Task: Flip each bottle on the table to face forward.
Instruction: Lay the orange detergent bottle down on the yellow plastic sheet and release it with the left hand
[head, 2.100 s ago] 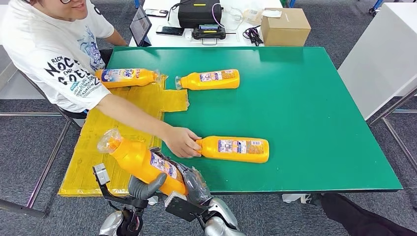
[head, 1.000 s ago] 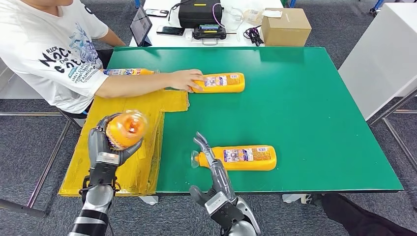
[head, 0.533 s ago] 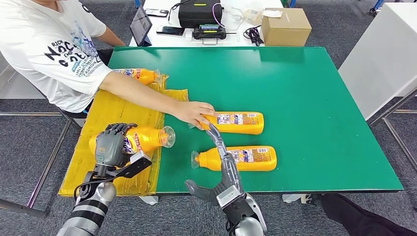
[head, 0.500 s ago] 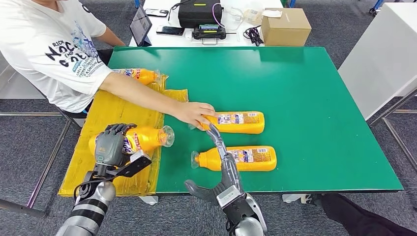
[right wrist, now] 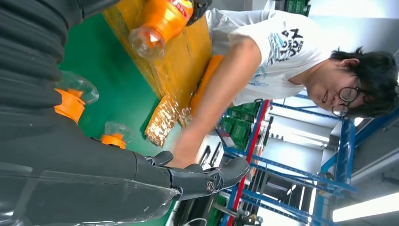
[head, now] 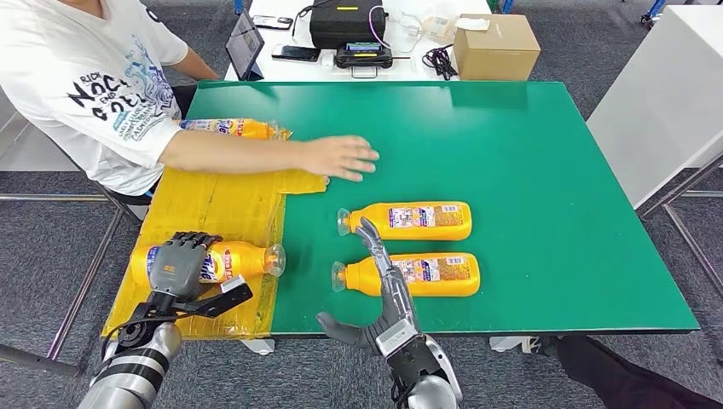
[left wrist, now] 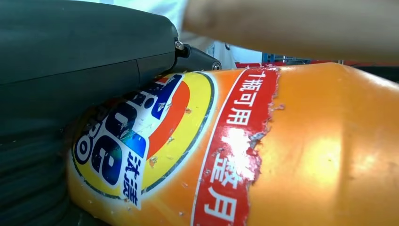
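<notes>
My left hand (head: pixel 177 264) grips an orange bottle (head: pixel 228 260) lying on the yellow mat (head: pixel 222 209), clear cap toward the green table; its colourful front label (left wrist: pixel 141 136) faces up. My right hand (head: pixel 385 285) hovers open, fingers outstretched over the neck of the near orange bottle (head: pixel 426 274) on the green table (head: pixel 529 162), holding nothing. A second orange bottle (head: pixel 418 220) lies just behind it, label up. A third bottle (head: pixel 234 128) lies at the mat's far end behind a person's forearm.
A person in a white shirt (head: pixel 81 81) sits at the table's left and reaches a hand (head: pixel 341 157) over the mat's edge. A cardboard box (head: pixel 493 44), a black case (head: pixel 345 21) and a tablet stand on the white table beyond.
My left hand has lowered the bottle onto the mat, a little nearer and to the left. The person let go of the second bottle and drew their hand back toward the far left.
</notes>
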Controlling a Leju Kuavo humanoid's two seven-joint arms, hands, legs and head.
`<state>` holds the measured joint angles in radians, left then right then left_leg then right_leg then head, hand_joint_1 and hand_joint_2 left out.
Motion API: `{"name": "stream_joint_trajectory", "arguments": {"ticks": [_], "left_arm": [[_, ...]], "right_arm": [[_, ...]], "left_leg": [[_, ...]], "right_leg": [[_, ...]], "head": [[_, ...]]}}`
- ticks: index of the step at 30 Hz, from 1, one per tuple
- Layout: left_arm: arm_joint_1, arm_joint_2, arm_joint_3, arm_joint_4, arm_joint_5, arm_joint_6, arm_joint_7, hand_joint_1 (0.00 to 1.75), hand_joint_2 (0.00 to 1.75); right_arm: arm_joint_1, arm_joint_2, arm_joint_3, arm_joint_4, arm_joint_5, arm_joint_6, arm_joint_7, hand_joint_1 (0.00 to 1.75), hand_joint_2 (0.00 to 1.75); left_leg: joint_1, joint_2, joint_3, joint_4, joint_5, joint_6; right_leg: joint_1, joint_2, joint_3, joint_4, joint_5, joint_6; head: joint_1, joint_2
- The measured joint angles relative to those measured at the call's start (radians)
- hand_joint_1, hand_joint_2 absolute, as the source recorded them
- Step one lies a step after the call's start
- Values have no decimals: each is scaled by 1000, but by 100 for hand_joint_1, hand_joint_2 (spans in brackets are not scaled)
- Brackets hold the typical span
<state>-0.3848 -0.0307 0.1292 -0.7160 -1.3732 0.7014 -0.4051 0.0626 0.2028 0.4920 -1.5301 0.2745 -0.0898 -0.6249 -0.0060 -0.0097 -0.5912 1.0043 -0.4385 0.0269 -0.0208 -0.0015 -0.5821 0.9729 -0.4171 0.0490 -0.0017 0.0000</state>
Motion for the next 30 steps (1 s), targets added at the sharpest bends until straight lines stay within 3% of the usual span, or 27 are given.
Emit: {"name": "stream_joint_trajectory", "arguments": {"ticks": [7, 12, 15, 16, 18, 20, 23, 25, 28, 30], "left_arm": [[-45, 5, 1, 63, 33, -21, 0, 175, 175], [-105, 5, 11, 117, 151, -164, -16, 168, 175], [-148, 9, 15, 151, 185, -283, 5, 135, 175], [-163, 10, 15, 162, 191, -325, 21, 115, 175], [-190, 13, 15, 184, 196, -398, 55, 117, 175], [-208, 16, 14, 202, 198, -449, 79, 107, 175], [-229, 21, 8, 228, 209, -534, 120, 68, 175], [-240, 24, -5, 240, 205, -581, 148, 68, 175], [-246, 26, -28, 253, 197, -605, 165, 65, 175], [-248, 27, -37, 258, 195, -607, 167, 42, 175]], "right_arm": [[-11, 4, 0, 21, -2, 17, 7, 0, 175], [-24, 13, 2, 42, 3, 27, 24, 0, 175], [-35, 15, 2, 54, 1, 32, 34, 0, 175], [-38, 15, 2, 57, -2, 35, 38, 0, 175], [-41, 15, 2, 64, -9, 44, 45, 0, 175], [-42, 15, 1, 70, -11, 52, 49, 0, 175], [-46, 15, 0, 85, -13, 74, 56, 0, 175], [-51, 15, 0, 98, -17, 90, 60, 0, 175], [-56, 15, -1, 115, -21, 101, 60, 0, 175], [-58, 15, -2, 122, -22, 102, 60, 0, 175]], "left_leg": [[0, 0, 0, 0, 0, 0], [0, -1, 3, 0, 1, 0], [0, -3, 6, 0, 1, 0], [0, -5, 7, -1, 1, 0], [0, -6, 9, -1, 1, -1], [0, -6, 11, -1, 1, -1], [0, -6, 14, -1, 1, -1], [-1, -6, 17, -1, 1, -1], [-1, -5, 19, -1, 1, -2], [-1, -5, 19, -1, 1, -2]], "right_leg": [[0, 0, 1, 0, 0, 0], [0, -1, 4, 0, 0, 0], [0, -3, 7, 0, 0, 0], [0, -4, 8, 0, 0, 0], [0, -5, 11, 0, -1, -1], [0, -5, 13, 0, -1, -1], [0, -4, 16, 0, -1, -1], [0, -4, 18, 0, -1, -1], [-1, -4, 20, 0, -1, -1], [-1, -4, 20, 0, -1, -1]], "head": [[0, 0], [0, 0], [0, 0], [0, 0], [0, 0], [0, 0], [0, 0], [0, 0], [0, 0], [0, 0]]}}
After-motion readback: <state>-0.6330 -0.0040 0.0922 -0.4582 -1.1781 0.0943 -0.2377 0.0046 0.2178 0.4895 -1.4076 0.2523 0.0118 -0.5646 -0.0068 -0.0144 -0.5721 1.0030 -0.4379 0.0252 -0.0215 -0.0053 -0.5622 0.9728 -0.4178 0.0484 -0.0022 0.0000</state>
